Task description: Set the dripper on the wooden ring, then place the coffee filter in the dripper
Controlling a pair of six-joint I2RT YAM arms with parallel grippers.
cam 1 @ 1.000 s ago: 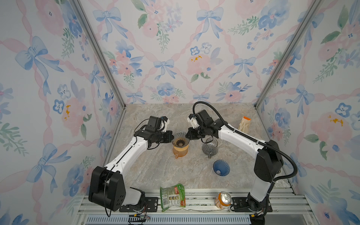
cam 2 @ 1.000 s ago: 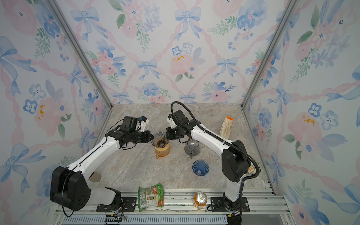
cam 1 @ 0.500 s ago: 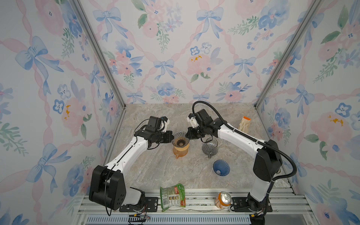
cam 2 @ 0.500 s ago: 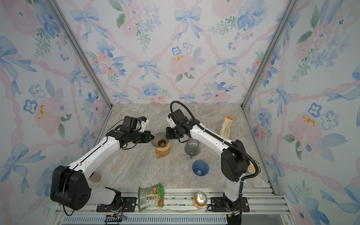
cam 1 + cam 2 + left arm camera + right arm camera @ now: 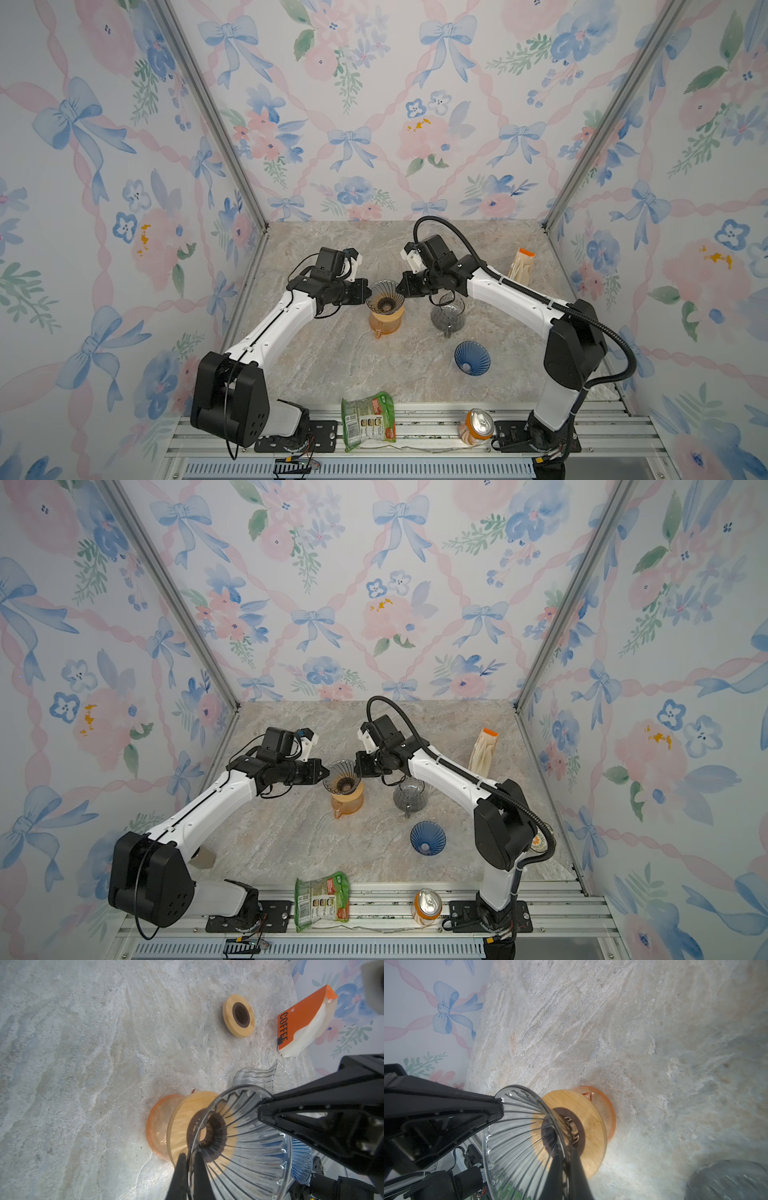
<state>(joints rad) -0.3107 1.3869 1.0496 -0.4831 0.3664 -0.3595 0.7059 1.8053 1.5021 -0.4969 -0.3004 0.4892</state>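
At frame centre the left gripper point(image 5: 368, 295) and right gripper point(image 5: 400, 286) pinch opposite rims of the clear ribbed conical dripper point(image 5: 384, 296) on a round wooden collar point(image 5: 182, 1124) atop an orange carafe point(image 5: 386, 323), with the white paper filters point(image 5: 522, 268) at centre right by the wall.

Top views: even, diffuse light, soft shadows, sharp throughout. Right wrist view: tabletop point(image 5: 654, 1043) washed bright just beside the fingers point(image 5: 580, 1180); glints on dripper point(image 5: 512, 1136) ribs; grey carafe point(image 5: 729, 1180) beyond them blurred.
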